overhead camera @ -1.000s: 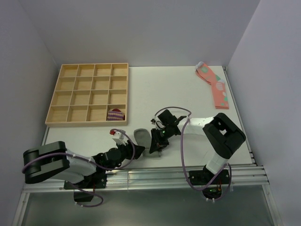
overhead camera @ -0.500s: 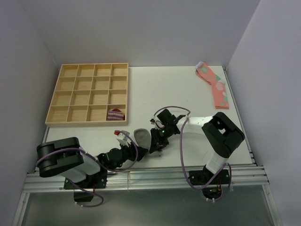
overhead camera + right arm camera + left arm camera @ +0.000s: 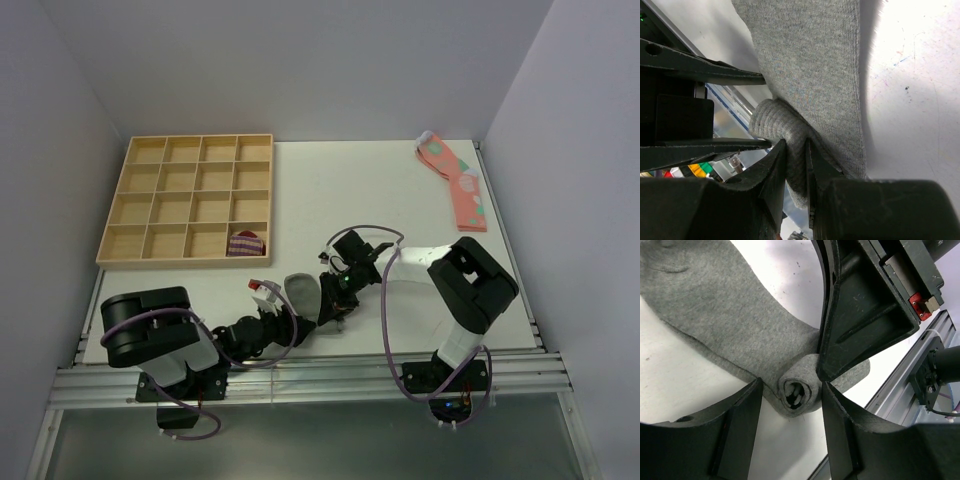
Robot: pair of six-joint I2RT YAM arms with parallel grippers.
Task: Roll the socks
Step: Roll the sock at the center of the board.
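The grey sock (image 3: 299, 292) lies on the white counter (image 3: 400, 200) close to its near edge, between the two arms. In the left wrist view it stretches flat away towards the upper left, and its near end is wound into a tight roll (image 3: 797, 390) with the spiral of layers showing at the open side.

The right pincer (image 3: 796, 150) is nearly closed on that rolled end – its two dark fingers (image 3: 774, 175) squeeze the knit between them, the flat part of the sock running up and away from the grip. From above, the right pincer (image 3: 332, 303) sits at the sock's right side, its arm folded low over the counter.

The left pincer (image 3: 791, 386) stands moderately wide, one finger (image 3: 740, 425) on each side of the roll; a strip of counter shows between the left finger and the roll, while the other finger is just beside it, and I cannot tell if that one touches.

Farther back on the left, a wooden compartment tray (image 3: 200, 137) holds a small purple-striped bundle (image 3: 245, 243) in its near right cell. A pair of pink spotted socks (image 3: 458, 185) lies at the far right corner – well apart from the arms.
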